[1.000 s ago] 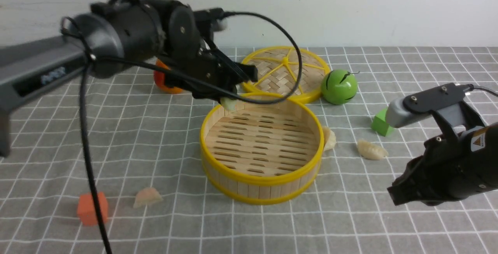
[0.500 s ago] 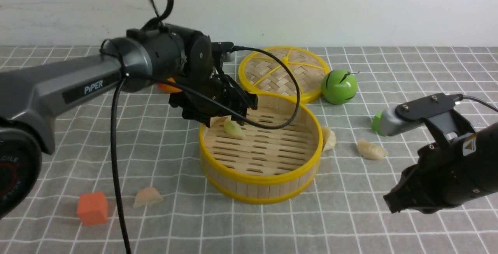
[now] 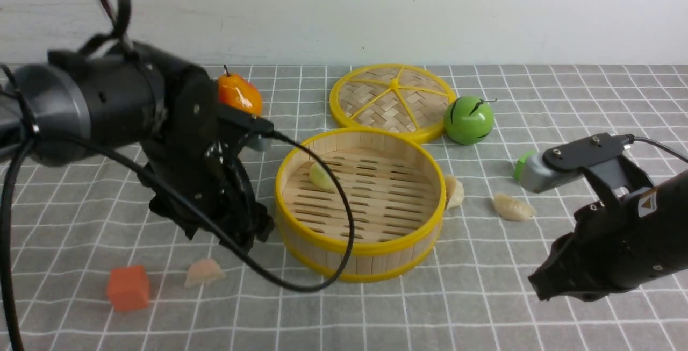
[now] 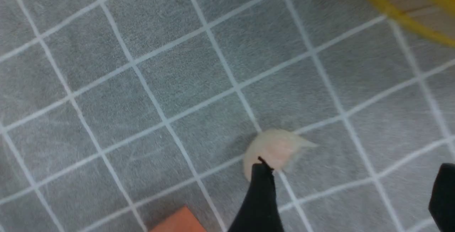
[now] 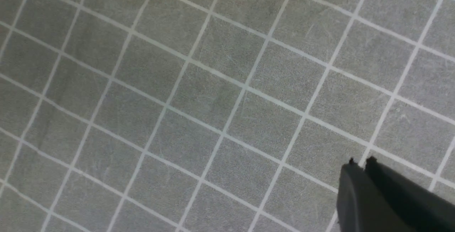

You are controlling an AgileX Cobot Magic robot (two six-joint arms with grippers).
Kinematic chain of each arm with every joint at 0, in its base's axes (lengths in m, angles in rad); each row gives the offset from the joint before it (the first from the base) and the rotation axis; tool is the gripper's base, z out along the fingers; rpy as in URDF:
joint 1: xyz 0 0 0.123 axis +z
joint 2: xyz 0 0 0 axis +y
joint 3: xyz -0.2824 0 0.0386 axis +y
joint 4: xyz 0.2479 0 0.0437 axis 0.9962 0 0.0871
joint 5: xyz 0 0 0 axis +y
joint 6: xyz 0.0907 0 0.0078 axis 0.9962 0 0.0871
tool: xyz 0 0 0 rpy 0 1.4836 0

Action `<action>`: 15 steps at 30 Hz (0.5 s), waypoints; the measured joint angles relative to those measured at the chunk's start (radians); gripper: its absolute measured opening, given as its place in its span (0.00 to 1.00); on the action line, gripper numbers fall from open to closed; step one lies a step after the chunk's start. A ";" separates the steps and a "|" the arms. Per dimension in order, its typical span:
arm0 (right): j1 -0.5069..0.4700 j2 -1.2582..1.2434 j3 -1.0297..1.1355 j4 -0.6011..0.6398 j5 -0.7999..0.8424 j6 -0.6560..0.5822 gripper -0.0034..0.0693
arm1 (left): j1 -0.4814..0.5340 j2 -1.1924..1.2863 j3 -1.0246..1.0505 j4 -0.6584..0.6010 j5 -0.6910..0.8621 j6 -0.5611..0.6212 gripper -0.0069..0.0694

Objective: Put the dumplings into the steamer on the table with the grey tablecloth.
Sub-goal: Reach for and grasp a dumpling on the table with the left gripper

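Note:
The round bamboo steamer (image 3: 361, 246) stands mid-table on the grey tablecloth (image 3: 484, 308). A greenish dumpling (image 3: 321, 176) lies on its slatted floor at the back left. A pinkish dumpling (image 3: 204, 272) lies on the cloth left of the steamer's front. My left gripper (image 3: 244, 235) hangs just above and right of it. In the left wrist view that gripper (image 4: 352, 175) is open and empty, one fingertip (image 4: 261, 189) overlapping the pinkish dumpling (image 4: 279, 146). Two cream dumplings (image 3: 454, 191) (image 3: 513, 207) lie right of the steamer. My right gripper (image 3: 540, 286) (image 5: 360, 164) is shut, low at the front right.
The woven lid (image 3: 392, 101) lies behind the steamer, with a green round fruit (image 3: 468, 120) to its right and an orange fruit (image 3: 239, 95) at the back left. An orange cube (image 3: 127, 287) (image 4: 179, 221) sits left of the pinkish dumpling. A green cube (image 3: 520, 168) peeks from behind my right arm.
My left gripper opened over the steamer's back left and let the greenish dumpling drop inside. It then swung left and forward to above the pinkish dumpling. The right arm barely moved.

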 joint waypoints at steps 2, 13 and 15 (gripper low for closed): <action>0.000 0.000 0.000 0.009 0.001 0.000 0.09 | 0.001 0.029 0.024 0.028 -0.044 -0.004 0.85; 0.000 0.000 0.000 0.041 0.014 -0.025 0.11 | -0.001 0.144 0.024 0.082 -0.036 -0.109 0.49; 0.000 0.000 0.000 0.041 0.014 -0.034 0.11 | -0.001 0.136 0.024 0.083 -0.021 -0.142 0.36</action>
